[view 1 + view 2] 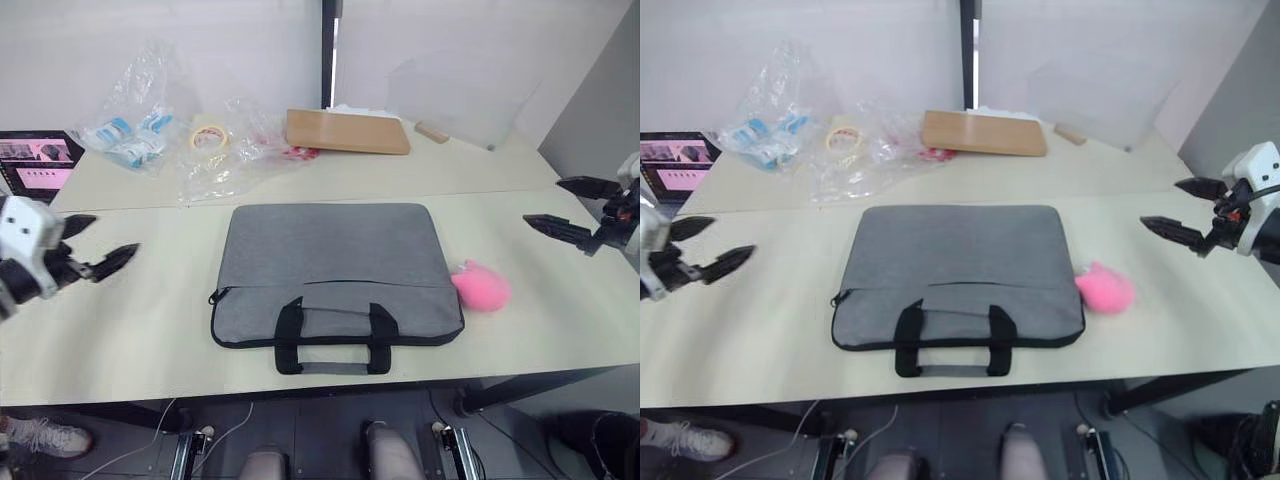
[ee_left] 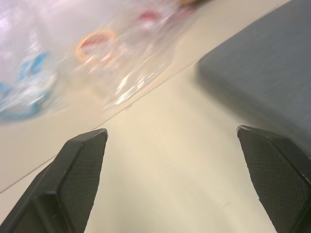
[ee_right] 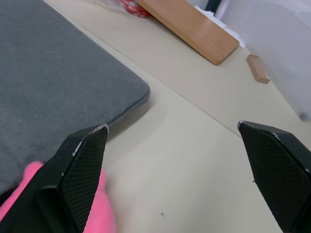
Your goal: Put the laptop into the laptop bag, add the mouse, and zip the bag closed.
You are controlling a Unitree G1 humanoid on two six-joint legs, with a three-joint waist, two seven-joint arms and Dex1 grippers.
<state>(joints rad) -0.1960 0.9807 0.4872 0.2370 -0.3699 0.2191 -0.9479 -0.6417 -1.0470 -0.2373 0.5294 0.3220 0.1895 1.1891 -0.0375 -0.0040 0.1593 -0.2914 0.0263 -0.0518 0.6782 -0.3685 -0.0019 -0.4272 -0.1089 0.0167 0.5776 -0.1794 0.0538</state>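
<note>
— Grey laptop bag [image 1: 335, 272] lies flat mid-table between us, looking zipped; is anything packed?
— We can't tell; we see no laptop or mouse. Our left gripper [image 1: 92, 247] and right gripper [image 1: 560, 207] hang wide, holding nothing.

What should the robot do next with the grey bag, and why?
Probably it should bring the left hand in toward the laptop bag and its zip end at the near left corner. The bag lies flat and looks closed, and both hands, the right hand too, are open, holding nothing, out to the bag's sides.
</note>
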